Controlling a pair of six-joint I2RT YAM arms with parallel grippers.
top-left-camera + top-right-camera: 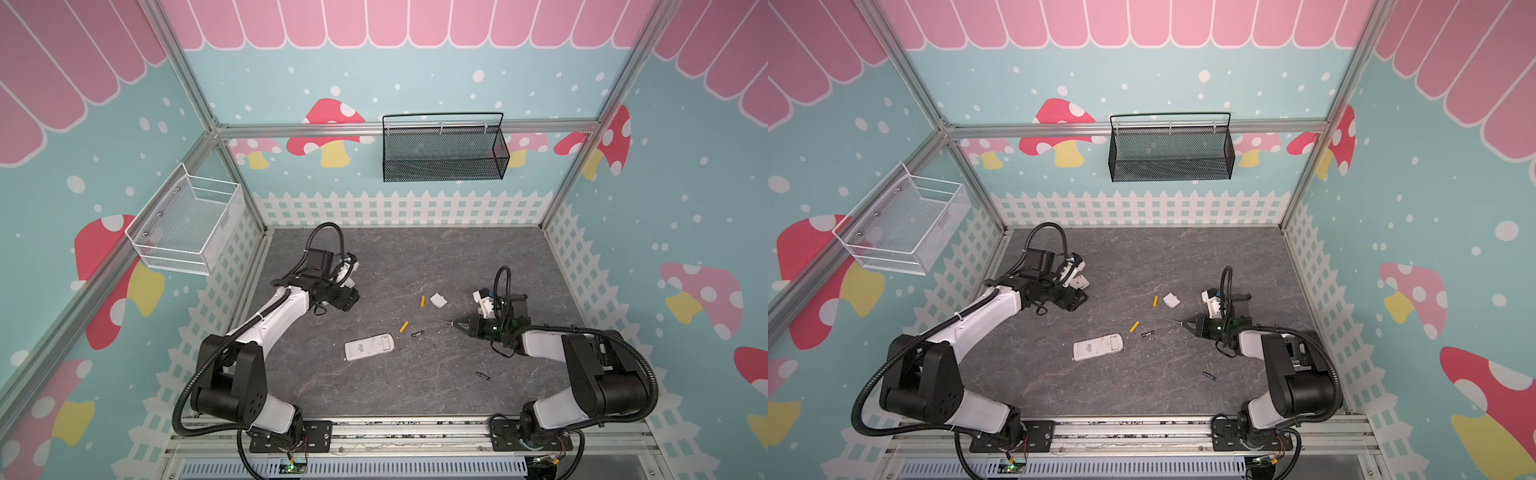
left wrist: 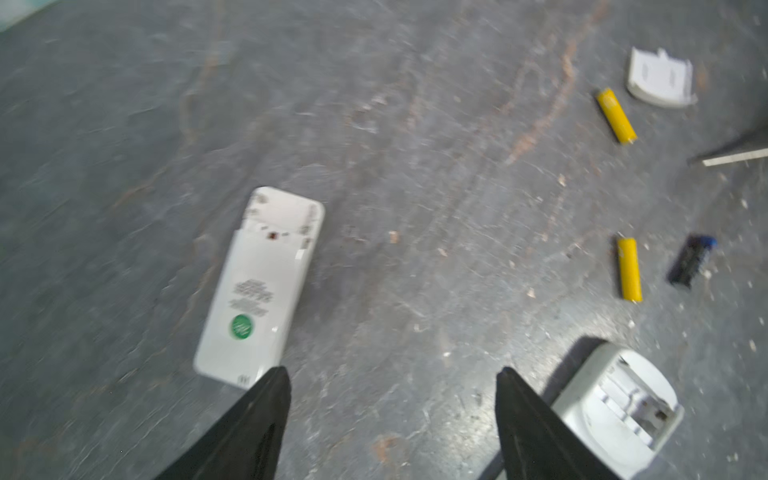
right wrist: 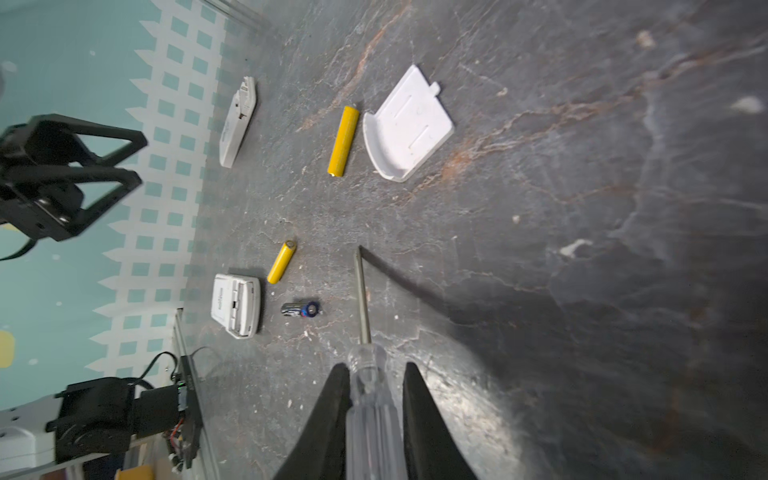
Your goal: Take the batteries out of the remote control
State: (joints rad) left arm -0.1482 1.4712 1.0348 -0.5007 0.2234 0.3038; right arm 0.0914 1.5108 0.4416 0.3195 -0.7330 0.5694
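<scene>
— Left wrist view: what of the left gripper (image 2: 392,374)?

— Spread wide, nothing between the fingers, hanging above the grey table (image 2: 124,124). Blurred, yet clear enough to place a white remote (image 2: 257,286), label side up, just beside one fingertip, and a second remote (image 2: 619,409), compartment open, near the other.

— And the batteries?

— All four loose on the table, none touched. Beyond the fingertips, past the second remote: near yellow battery (image 2: 628,270), with a dark battery (image 2: 692,259) just beside it, not touching. Farther out: far yellow battery (image 2: 617,116), close by a small white cover (image 2: 660,79).

— Only three so far.

— Look in a top view for the fourth: second dark battery (image 1: 483,375), alone toward the front edge, well apart from the other three, nearer the right gripper (image 3: 375,365) than the left.

— Right wrist view, then?

— Shows that gripper closed on the clear handle of a screwdriver (image 3: 374,415), shaft pointing out ahead, tip low by the table. Puts the dark battery just to one side of the shaft, the near yellow battery a little beyond it, the far yellow battery and the cover farther ahead. No contact between the tool and any of them.
</scene>
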